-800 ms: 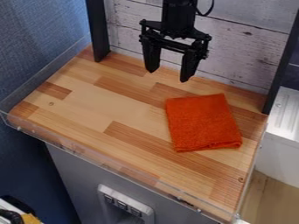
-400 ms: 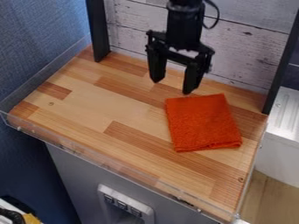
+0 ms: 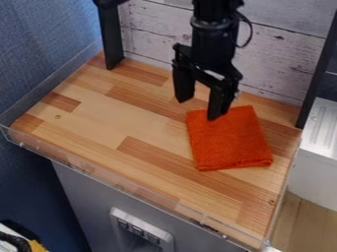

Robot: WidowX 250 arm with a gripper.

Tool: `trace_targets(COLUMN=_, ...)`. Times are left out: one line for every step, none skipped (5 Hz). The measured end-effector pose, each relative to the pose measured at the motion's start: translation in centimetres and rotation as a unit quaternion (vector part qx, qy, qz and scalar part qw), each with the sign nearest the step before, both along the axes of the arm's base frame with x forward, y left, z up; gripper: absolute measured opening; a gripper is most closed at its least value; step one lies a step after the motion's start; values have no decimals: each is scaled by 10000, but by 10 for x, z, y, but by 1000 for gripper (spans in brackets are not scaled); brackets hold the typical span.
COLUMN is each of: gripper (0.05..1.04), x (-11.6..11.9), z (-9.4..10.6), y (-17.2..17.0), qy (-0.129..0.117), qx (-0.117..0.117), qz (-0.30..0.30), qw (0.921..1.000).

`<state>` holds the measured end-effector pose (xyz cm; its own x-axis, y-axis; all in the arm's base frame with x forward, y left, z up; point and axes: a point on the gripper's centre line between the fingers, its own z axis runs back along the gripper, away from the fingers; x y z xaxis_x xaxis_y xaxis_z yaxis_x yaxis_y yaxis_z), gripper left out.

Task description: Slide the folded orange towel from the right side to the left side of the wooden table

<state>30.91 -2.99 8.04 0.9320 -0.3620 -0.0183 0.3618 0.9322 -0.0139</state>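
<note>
My gripper (image 3: 196,110) hangs fingers-down at upper center, jaws spread, nothing between them; one fingertip overlaps the cloth's upper-left corner in view, contact unclear. Folded orange cloth (image 3: 230,140) lies flat, right of center.

- One cloth (image 3: 230,142), strong red-orange, single colour throughout.
- Surface fuzzy, slightly nubbly, like towelling.
- Folded into a compact four-sided pad; layers visible along the near edge, most plainly toward its right corner.
- Lies flat on the wooden tabletop (image 3: 99,115), right of the middle.
- Sits at a slight slant in view: far edge rises a little to the right, side edges lean so the near end is farther right.
- Near edge a bit uneven, small ripple in the layers there; side edges fairly straight.
- Top face mostly smooth.
</note>
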Motion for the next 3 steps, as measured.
trace_targets(gripper=999, x=-4, z=-1, y=-8, qy=-195, qx=7, qz=-426, qw=9989)
trace_targets(gripper=999, x=-9, z=-8, y=-20, qy=-228, qx=20, qz=-797, qw=9966)
trace_targets(gripper=999, x=-9, z=-9, y=-30, qy=-297, qx=10, qz=-1064, qw=9939)
